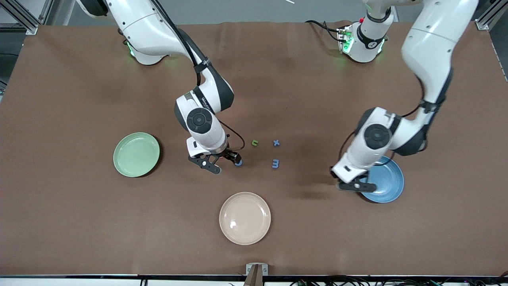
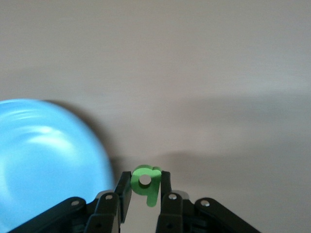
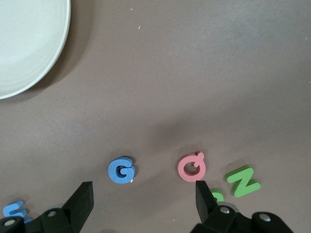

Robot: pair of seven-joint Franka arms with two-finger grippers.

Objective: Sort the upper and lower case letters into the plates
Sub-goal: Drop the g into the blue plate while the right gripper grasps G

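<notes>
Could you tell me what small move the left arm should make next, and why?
Probably carry it a little farther over the blue plate and open there. The left gripper is shut on a green lowercase q, hanging at the plate's edge, and the plate looks empty in the left wrist view.

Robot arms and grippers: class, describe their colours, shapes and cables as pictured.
Both arms have glossy white rounded shells with black joint bands and round black caps. Black cables run along them. The right gripper and left gripper are black with two fingers. Green lights glow at the bases.
</notes>
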